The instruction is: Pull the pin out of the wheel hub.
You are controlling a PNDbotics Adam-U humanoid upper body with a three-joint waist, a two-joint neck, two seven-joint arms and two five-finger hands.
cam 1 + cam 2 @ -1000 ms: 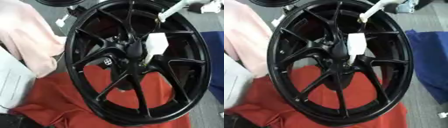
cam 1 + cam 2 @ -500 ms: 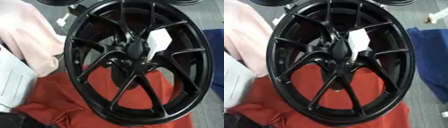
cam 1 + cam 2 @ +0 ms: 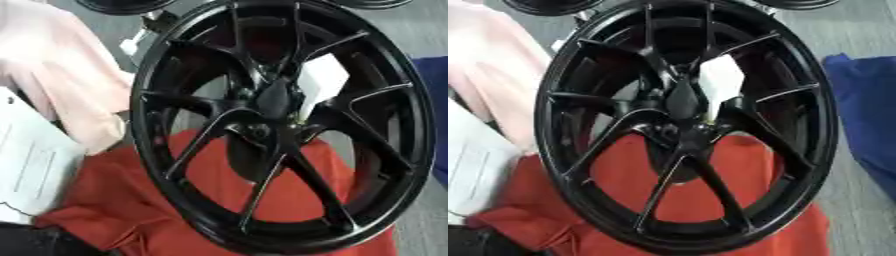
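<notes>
A large black spoked wheel (image 3: pixel 175 75) fills both views, lying tilted on a red cloth (image 3: pixel 122 200). At its middle is the dark hub (image 3: pixel 684 100), a pointed black shape where the spokes meet. A white tag (image 3: pixel 322 80) hangs just right of the hub, in front of the spokes. I cannot make out a pin at the hub. Neither of my hands shows in either view.
A pink cloth (image 3: pixel 61 75) lies at the left with a white sheet (image 3: pixel 31 165) below it. A blue cloth (image 3: pixel 868 110) lies on the grey floor (image 3: pixel 842 30) at the right. Parts of other black wheels (image 3: pixel 122 5) show along the top edge.
The whole picture has shifted, so the camera moved and the wheel now fills more of the view. The thin white rod seen at the upper right a second ago no longer shows.
</notes>
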